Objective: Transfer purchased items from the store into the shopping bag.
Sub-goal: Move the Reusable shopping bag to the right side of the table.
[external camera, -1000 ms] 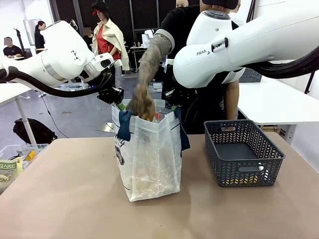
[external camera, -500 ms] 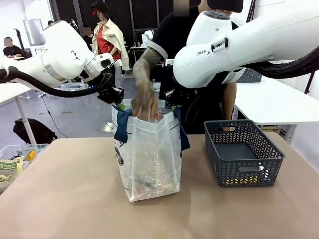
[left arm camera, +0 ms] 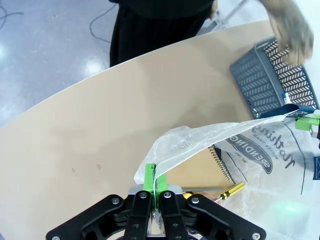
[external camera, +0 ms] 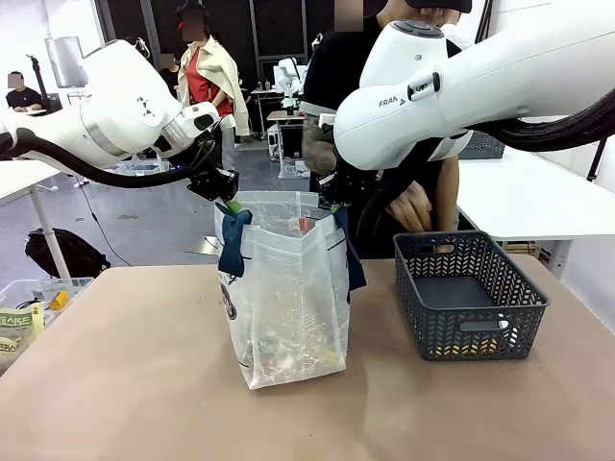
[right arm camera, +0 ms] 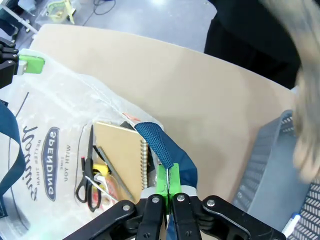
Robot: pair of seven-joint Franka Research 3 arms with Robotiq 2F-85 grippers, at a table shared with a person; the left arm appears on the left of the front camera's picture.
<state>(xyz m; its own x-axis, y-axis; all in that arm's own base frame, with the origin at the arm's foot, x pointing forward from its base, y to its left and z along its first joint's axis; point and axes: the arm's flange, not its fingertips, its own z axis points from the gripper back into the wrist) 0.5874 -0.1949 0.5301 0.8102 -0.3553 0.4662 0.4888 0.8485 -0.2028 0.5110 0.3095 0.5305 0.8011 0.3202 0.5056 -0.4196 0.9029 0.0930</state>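
While the shopping bag (external camera: 288, 307), standing mid-table, is held open, its rim is pinched by the clenched left gripper (left arm camera: 152, 177) and its navy strap (right arm camera: 155, 140) by the clenched right gripper (right arm camera: 168, 182). Filling is judged under way: the person's hand (external camera: 411, 206) is seen at the basket (external camera: 471, 317), where a yellow item (external camera: 461, 348) lies. A notebook (right arm camera: 120, 150), scissors (right arm camera: 86, 182) and a screwdriver (left arm camera: 231, 190) lie bagged; a steady hold is needed next.

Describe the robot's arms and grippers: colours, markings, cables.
The left arm and right arm are glossy white rounded shells; the right carries dark lettering. A thick black cable runs beneath each. The left gripper and right gripper are black, with silver screws and bright green pads.
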